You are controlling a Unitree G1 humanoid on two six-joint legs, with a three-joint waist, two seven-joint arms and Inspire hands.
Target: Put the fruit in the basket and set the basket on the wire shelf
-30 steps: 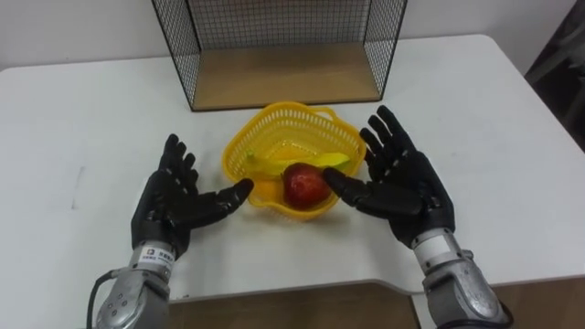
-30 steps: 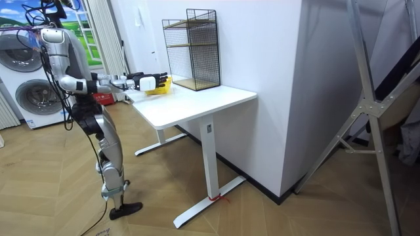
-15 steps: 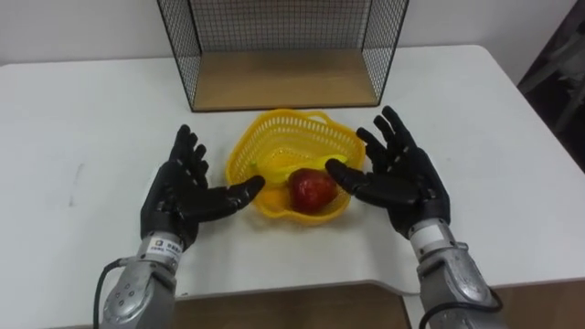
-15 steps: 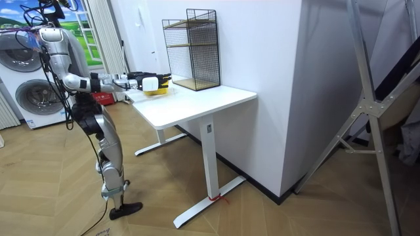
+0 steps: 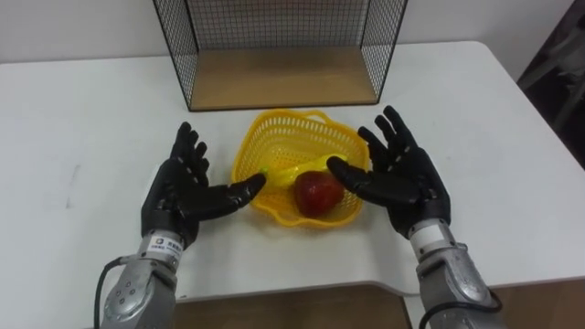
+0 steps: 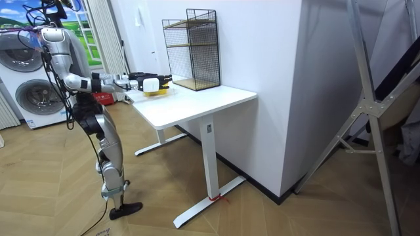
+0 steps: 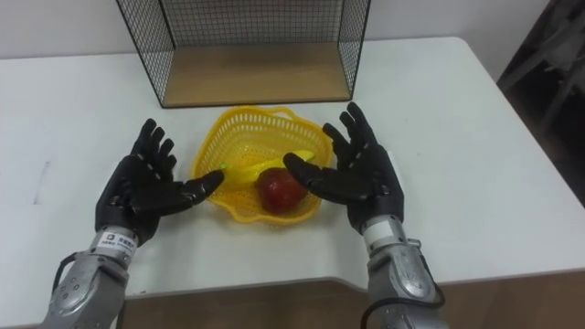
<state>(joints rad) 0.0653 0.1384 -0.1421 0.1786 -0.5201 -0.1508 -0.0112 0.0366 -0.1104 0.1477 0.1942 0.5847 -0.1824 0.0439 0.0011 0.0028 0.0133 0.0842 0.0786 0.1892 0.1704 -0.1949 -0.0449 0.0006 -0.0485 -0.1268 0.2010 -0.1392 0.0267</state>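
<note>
Left hand [image 5: 181,196] and right hand [image 5: 405,182], fingers released, flank the basket [image 5: 302,137]; room view shows shelf [image 6: 193,50] tiers.

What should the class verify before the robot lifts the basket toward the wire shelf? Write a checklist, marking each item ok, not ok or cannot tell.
1. Fruit loaded: the apple and banana lie inside the basket. Ok.
2. Left hand gripping: its fingers are straight, beside the basket's left side. Not ok.
3. Right hand gripping: its fingers are straight, with the thumb reaching toward the apple. Not ok.
4. Thumbs touching the basket's rim: cannot tell.
5. Wire shelf: its open front faces the basket, just behind it on the table. Ok.
</note>
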